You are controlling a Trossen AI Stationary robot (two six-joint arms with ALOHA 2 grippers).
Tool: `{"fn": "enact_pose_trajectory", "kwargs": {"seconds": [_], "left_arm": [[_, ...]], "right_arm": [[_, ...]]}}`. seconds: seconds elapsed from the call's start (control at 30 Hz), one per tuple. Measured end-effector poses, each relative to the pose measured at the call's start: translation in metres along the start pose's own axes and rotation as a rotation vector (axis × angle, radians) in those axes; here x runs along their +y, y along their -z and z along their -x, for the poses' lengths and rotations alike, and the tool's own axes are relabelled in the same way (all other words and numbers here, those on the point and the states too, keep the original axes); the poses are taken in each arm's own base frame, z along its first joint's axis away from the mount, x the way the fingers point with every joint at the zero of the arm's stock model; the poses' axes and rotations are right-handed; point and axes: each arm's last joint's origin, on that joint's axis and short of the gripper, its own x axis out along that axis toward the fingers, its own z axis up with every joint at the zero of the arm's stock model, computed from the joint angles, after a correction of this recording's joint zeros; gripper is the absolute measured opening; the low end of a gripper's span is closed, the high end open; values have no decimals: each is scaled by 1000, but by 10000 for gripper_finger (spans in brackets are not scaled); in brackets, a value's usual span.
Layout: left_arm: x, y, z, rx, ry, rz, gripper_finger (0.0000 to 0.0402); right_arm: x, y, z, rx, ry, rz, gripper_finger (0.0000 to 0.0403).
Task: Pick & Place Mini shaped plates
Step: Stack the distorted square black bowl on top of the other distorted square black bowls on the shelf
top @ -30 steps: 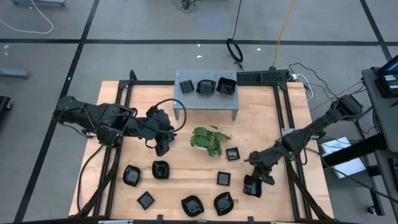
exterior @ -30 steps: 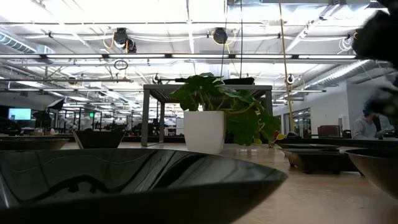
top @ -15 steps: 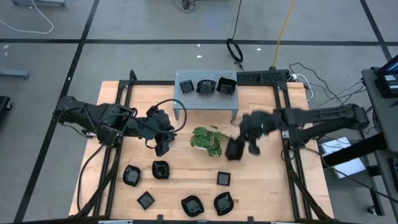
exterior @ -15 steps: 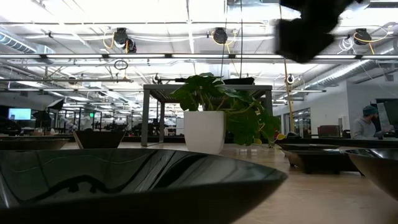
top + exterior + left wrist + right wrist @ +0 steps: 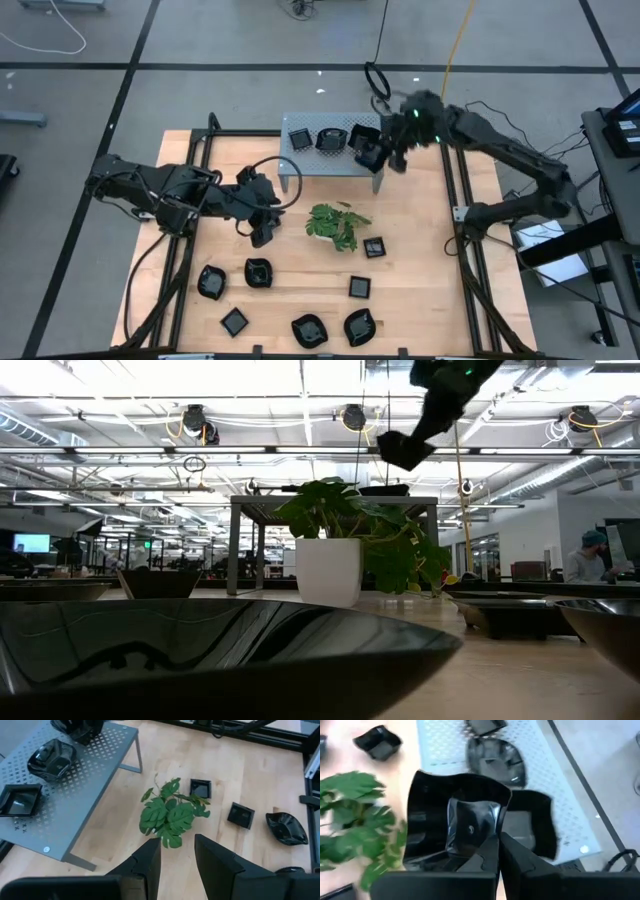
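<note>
My right gripper is shut on a wavy-rimmed black mini plate and hovers above the right end of the grey perforated stand. In the low view that plate hangs high above the stand. Three black plates rest on the stand top. Several more lie flat on the wooden table, among them a small square one and a wavy one. My left gripper is open and waits left of the green sprig. My right gripper pinches the plate by its rim, on the side nearest the wrist. One finger lies over the dish's inside and the other finger outside. The plate is lifted clear and tilted, above the dish on the stand's right end.
The sprig lies mid-table in front of the stand. Black frame rails run along the table's left and right sides. Bare wood shows right of the sprig. A large black dish fills the low view's foreground. A person sits in the room behind.
My right gripper has carried the plate from the table's near right corner, up and toward the far edge, past the sprig, to above the stand's right end. The plate has stayed in its hold. The left arm has kept still.
</note>
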Motion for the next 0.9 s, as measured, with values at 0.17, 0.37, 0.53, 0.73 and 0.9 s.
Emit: {"fn": "enact_pose_trajectory", "kwargs": {"seconds": [0.17,0.37,0.53,0.73,0.9], "left_arm": [[4,-2,-2,-1,-14,13,122],[5,-2,-2,-1,-18,6,122],[5,-2,-2,-1,-18,-24,122],[6,-2,-2,-8,-36,-29,122],[6,-2,-2,-9,-37,-29,122]], "right_arm": [[-31,-13,-11,27,19,17,0],[-51,-16,-22,65,39,46,0],[-56,-13,-32,92,34,51,0],[-56,-14,-35,90,33,74,19],[-55,-16,-29,70,43,82,67]]}}
